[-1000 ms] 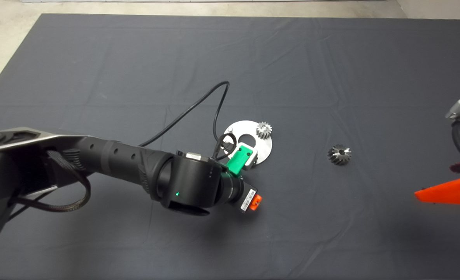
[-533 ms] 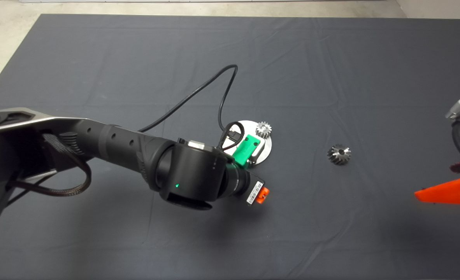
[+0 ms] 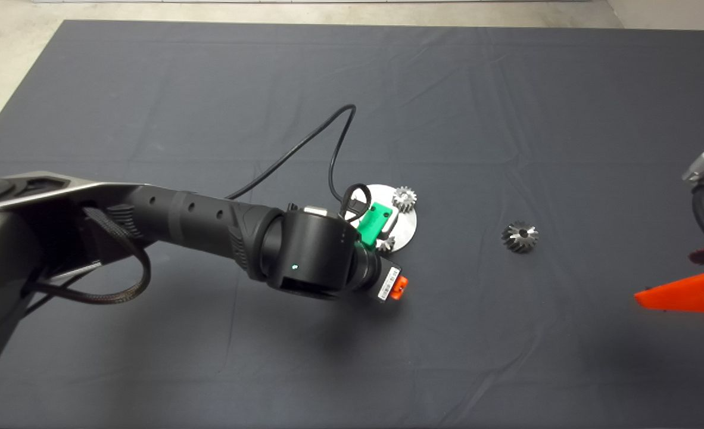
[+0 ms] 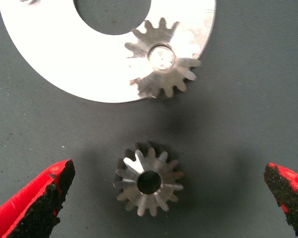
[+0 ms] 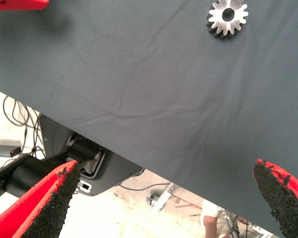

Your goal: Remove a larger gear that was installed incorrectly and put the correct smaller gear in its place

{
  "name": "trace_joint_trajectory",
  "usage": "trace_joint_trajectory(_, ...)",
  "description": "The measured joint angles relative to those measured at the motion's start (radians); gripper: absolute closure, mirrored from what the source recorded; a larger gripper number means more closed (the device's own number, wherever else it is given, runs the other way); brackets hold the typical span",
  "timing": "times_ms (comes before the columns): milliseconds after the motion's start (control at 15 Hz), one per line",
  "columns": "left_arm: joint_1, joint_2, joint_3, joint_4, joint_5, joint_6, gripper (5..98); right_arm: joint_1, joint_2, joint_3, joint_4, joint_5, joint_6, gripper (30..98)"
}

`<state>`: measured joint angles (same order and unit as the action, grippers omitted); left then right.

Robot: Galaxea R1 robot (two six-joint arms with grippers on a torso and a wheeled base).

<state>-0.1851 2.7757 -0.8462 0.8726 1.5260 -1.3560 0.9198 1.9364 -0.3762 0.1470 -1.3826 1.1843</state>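
both fingers of the left gripper point(image 4: 166, 198) stand apart around the smaller gear point(image 4: 149, 179); off-centre closure could tip it.

Black ribbed left arm point(image 3: 209, 223), tiny green light on the wrist joint, green gripper housing point(image 3: 373, 219), looping black cable point(image 3: 304, 152), orange tab beside a barcode label point(image 3: 391, 280). Red fingers point(image 4: 39, 196) with gritty black pads.

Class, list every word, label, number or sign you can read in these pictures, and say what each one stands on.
No text can be read anywhere.
White sticker on the left arm's wrist, beside its orange tab: barcode-like print, too small to read.
Gears, silver disc and dark mat: no markings visible.
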Motion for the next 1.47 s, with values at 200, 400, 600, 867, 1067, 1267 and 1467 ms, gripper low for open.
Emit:
trace_joint_trajectory(200, 0.005, -0.007, -0.006, 0.007, -0.001, 0.0, 5.3, 0.0, 0.0, 0.0, 0.0, 0.0, 0.0, 36.2)
trace_joint_trajectory(400, 0.038, -0.021, -0.005, 0.013, 0.0, 0.0, 5.4, 0.0, 0.0, 0.0, 0.0, 0.0, 0.0, 36.2)
trace_joint_trajectory(600, 0.061, -0.023, 0.0, 0.039, 0.0, 0.001, 8.6, 0.0, 0.0, 0.0, 0.0, -0.001, 0.0, 36.2)
trace_joint_trajectory(867, 0.082, -0.034, 0.004, 0.058, 0.0, 0.006, 13.6, 0.0, 0.0, 0.0, 0.0, 0.0, 0.0, 36.2)
trace_joint_trajectory(1067, 0.124, -0.045, 0.006, 0.11, 0.0, 0.029, 18.3, 0.0, 0.0, 0.0, 0.0, -0.001, 0.0, 36.2)
trace_joint_trajectory(1267, 0.127, -0.049, 0.007, 0.127, 0.001, 0.031, 22.7, 0.0, 0.0, 0.0, 0.0, 0.001, 0.0, 36.2)
trace_joint_trajectory(1467, 0.133, -0.05, 0.01, 0.143, 0.005, 0.033, 25.7, 0.0, 0.0, 0.0, 0.0, 0.0, 0.0, 36.2)
